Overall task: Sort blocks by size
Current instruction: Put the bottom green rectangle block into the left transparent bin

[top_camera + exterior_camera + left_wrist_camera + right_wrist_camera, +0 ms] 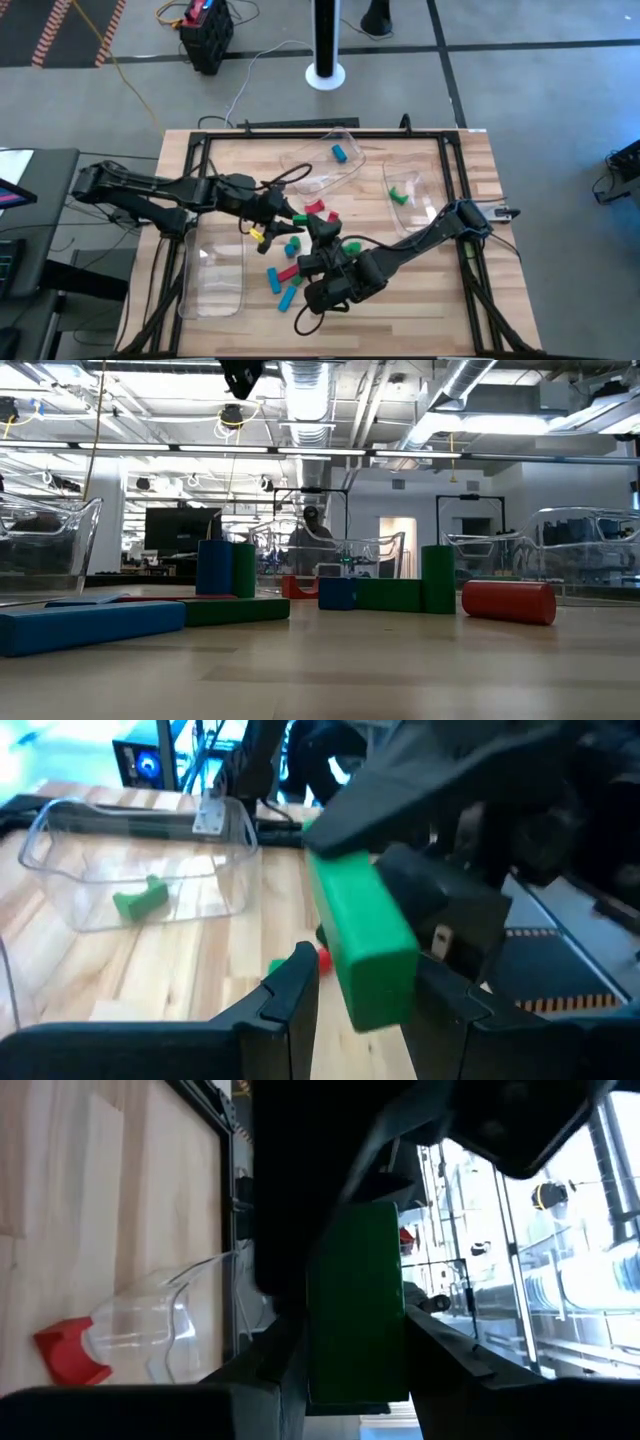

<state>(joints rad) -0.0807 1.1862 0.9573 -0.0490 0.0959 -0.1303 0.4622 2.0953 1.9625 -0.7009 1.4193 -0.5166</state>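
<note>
While both arms meet mid-table, right fingers [300, 985] hold green bar [362, 942]

The wooden worktop [460, 300] carries three clear plastic trays [215, 275]. Loose red, green and blue blocks [285, 283] lie scattered on its middle, between the trays. A black frame [455, 190] borders it.
</note>
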